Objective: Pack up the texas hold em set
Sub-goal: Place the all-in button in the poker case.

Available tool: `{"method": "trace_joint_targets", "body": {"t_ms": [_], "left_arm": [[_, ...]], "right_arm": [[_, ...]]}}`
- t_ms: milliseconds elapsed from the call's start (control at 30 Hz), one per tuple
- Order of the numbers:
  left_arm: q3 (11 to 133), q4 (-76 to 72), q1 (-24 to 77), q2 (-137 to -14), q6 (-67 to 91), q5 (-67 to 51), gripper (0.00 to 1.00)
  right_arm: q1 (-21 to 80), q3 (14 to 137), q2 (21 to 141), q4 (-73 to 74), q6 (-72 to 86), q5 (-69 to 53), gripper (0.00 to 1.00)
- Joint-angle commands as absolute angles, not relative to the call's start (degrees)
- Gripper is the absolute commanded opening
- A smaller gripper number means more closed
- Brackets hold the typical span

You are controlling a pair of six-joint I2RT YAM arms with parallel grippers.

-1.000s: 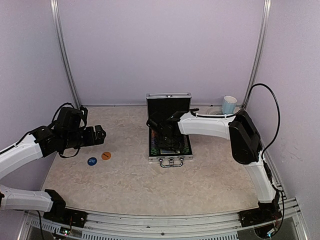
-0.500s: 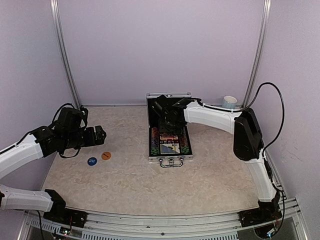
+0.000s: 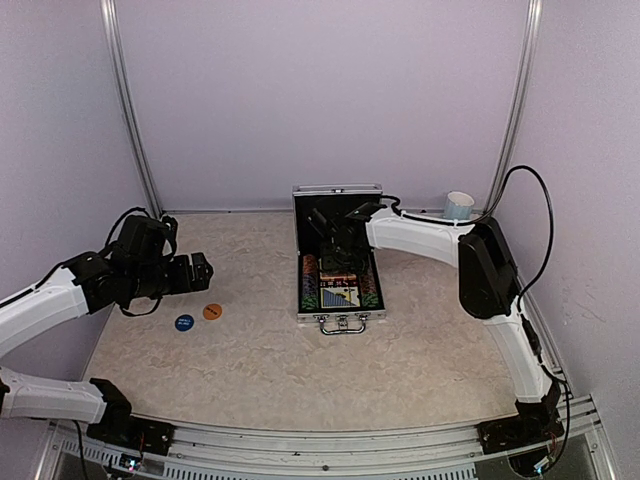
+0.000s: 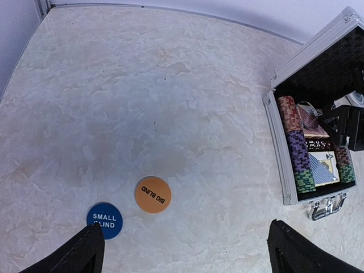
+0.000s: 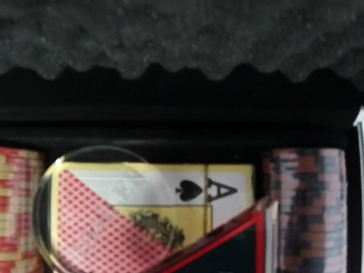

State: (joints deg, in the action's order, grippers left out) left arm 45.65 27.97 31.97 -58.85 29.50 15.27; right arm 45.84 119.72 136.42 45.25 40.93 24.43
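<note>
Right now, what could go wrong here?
The clear disc lies loose on the card deck; it could slide off or get knocked. The right gripper hangs close to the open lid and may bump it. The blue disc and orange disc lie outside on the table, easily forgotten.

Case (image 3: 341, 318) sits mid-table, lid upright behind. Inside: chip rows (image 4: 296, 153) along both side walls, card decks (image 4: 325, 168) between them, clear disc (image 5: 102, 210) on the rear deck. Small-blind disc (image 4: 104, 219) and big-blind disc (image 4: 153, 194) lie side by side on the table (image 3: 250, 360) — well left of the case. Mug (image 3: 459, 207) stands behind, far right.
</note>
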Motion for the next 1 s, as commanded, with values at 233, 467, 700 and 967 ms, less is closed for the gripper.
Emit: {"method": "trace_joint_targets", "body": {"t_ms": [233, 467, 700, 967], "left_arm": [[45.0, 28.3, 32.3, -60.5, 29.2, 16.0, 0.99], [45.1, 28.2, 32.2, -61.1, 29.1, 15.9, 0.99], [45.1, 28.2, 32.0, -61.4, 29.1, 15.6, 0.99], [45.1, 28.2, 32.0, -61.4, 29.1, 15.6, 0.99]], "right_arm": [[44.5, 118.2, 138.0, 42.3, 38.5, 24.8, 0.65], [44.3, 116.4, 137.7, 41.0, 38.0, 23.6, 0.66], [44.4, 115.0, 137.0, 40.1, 37.3, 23.2, 0.71], [45.2, 115.6, 135.1, 42.2, 35.8, 26.2, 0.76]]}}
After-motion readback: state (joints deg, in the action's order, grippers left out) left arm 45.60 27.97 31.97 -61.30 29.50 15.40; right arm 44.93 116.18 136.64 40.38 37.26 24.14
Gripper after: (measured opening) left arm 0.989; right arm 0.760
